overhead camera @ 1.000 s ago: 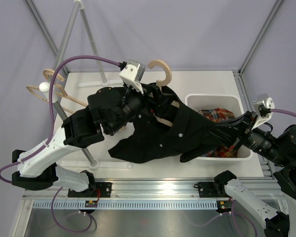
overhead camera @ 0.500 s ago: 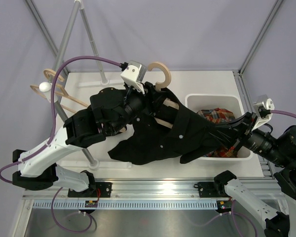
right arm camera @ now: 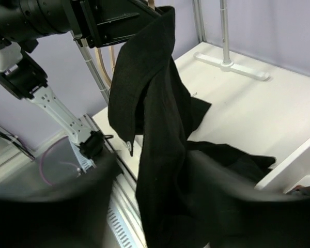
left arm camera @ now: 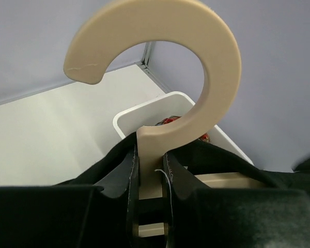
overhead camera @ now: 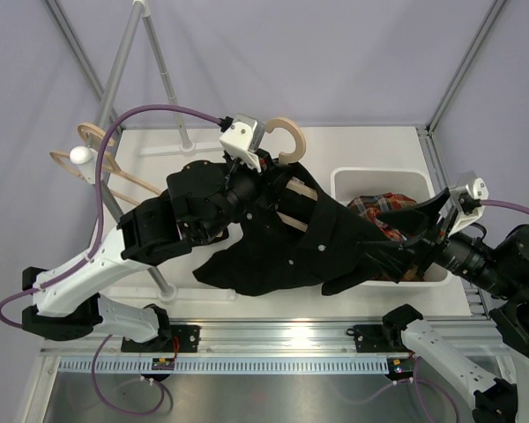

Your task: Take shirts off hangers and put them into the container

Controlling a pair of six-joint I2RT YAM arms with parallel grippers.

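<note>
Top external view: a plain black shirt (overhead camera: 282, 247), matte woven cloth with small pale buttons, hangs crumpled from a light beige wooden hanger (overhead camera: 291, 141) whose broad curved hook points toward 12 o'clock. The left gripper (overhead camera: 269, 174) is clamped narrowly on the hanger's neck. In the left wrist view its fingers (left arm camera: 132, 175) press both sides of the flat stem.

The shirt's tail sags onto the white table (overhead camera: 203, 141) at 6 o'clock. One side stretches toward 3 o'clock over the near rim of the container (overhead camera: 353, 176), a white plastic basket with rounded corners that holds the plaid shirt (overhead camera: 375, 207). There the right gripper (overhead camera: 390, 242) has its jaws parted about the black cloth; whether they touch it cannot be told.

A second hanger (overhead camera: 115, 172) sits at 9 o'clock by the grey metal rail (overhead camera: 128, 53). Open tabletop shows at 12 o'clock, and the basket's far half is uncovered.
</note>
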